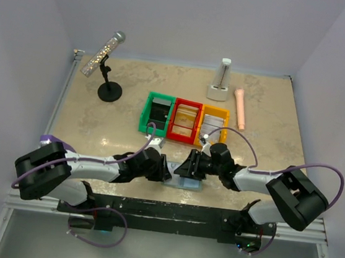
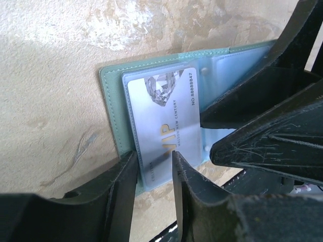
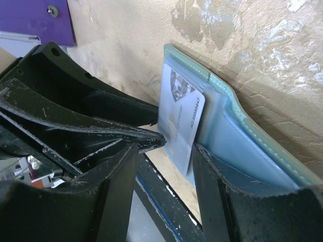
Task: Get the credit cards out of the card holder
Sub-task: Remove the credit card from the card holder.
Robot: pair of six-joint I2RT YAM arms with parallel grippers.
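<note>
The card holder (image 1: 189, 182) lies open at the 6 o'clock edge of the tabletop (image 1: 86, 119), between the two arms. The left hand (image 2: 154, 161) reaches in from 9 o'clock and the right hand (image 3: 176, 146) from 3 o'clock. One silvery credit card (image 2: 161, 116) sits in the left panel's clear pocket, and its end lies about level with the holder's edge toward 6 o'clock in the left wrist view. The left hand's fingers stand on either side of that end. I cannot tell whether they are pinching it or only flanking it. The right hand is spread and grasps nothing, with one finger bearing on the blue right panel, seemingly to pin the holder. I judge the task barely begun: this card is still in its pocket. Whether other pockets hold cards is hidden.
</note>
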